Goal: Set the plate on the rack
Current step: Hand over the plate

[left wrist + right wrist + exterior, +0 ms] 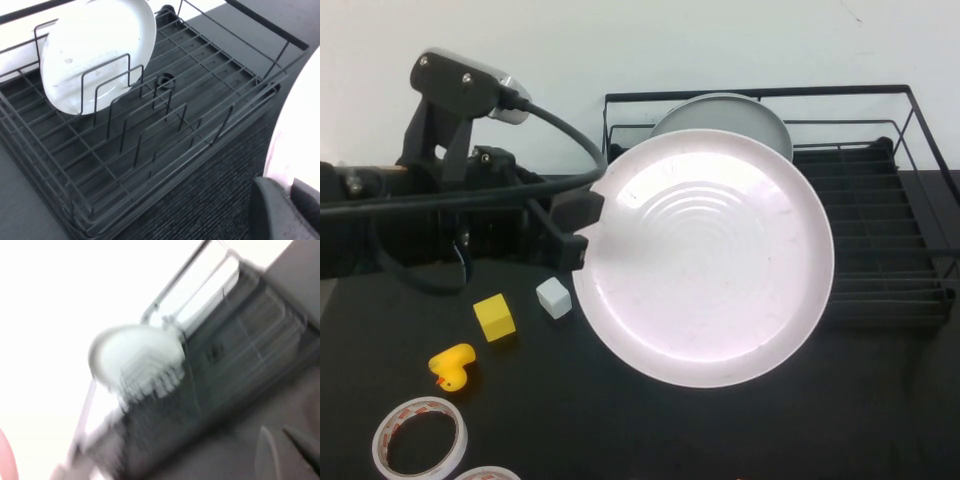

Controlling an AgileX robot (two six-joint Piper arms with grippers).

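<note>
Glossy pinkish-white, the round ringed plate (705, 260) is held above the table, clamped at its rim by the left gripper (582, 228), before the black wire rack (880, 200) where one grey-white plate (725, 115) stands; the right gripper, unseen, is closed.

A staged robot test bench rather than a home kitchen: a desk (880, 400) draped in black cloth against a bare white wall (620, 40), holding a dish rack (880, 230) alongside tape rolls (418, 437), a rubber duck (453, 366) and small cubes (495, 317).
</note>
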